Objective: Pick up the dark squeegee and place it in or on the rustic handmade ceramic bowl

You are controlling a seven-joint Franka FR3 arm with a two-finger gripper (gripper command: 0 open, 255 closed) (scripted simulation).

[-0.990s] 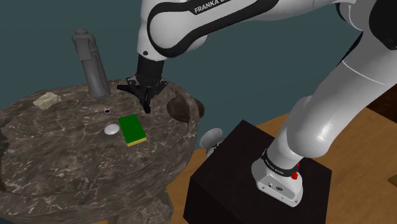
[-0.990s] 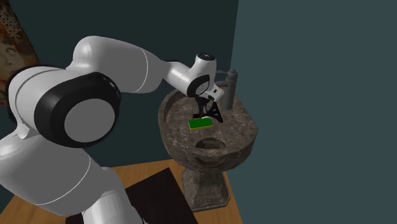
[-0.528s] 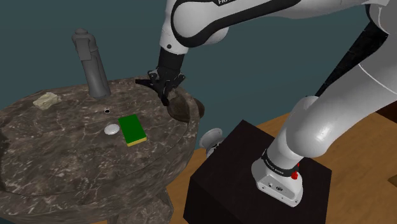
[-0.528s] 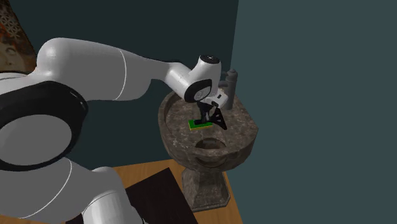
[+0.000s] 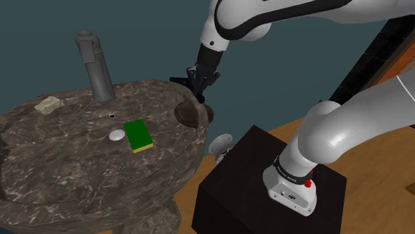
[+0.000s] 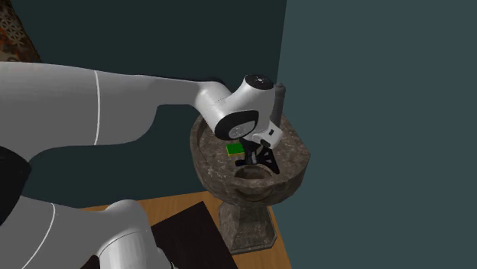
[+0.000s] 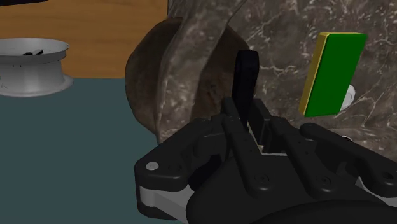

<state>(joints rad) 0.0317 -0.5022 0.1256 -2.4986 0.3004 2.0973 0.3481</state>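
Clasping the dark squeegee (image 7: 245,75) between its black fingers, the gripper (image 5: 198,88) hangs just above the brown ceramic bowl (image 5: 189,115), which sits at the rim of the marbled stone basin (image 5: 66,159), on the side toward the stand. The squeegee is clear of the stone. A narrow black bar of it reaches out past the fingers toward the bowl's hollow, and its bulk sits close under the hand. The step in hand looks to be the placing: the carry seems nearly done and the release has not yet been made. To do it well, I would bring the tool straight down until the squeegee's low end is inside the bowl's rim, centred over the hollow and not over the near lip. The bowl stands so close to the basin's edge that a drop on the lip could send the squeegee over, down toward the white dish (image 5: 221,141) below. Part the fingers only once low, then lift straight up. The green sponge (image 5: 138,135) and grey disc (image 5: 117,135) lie off to the side of the bowl, toward the middle of the basin, out of the way.
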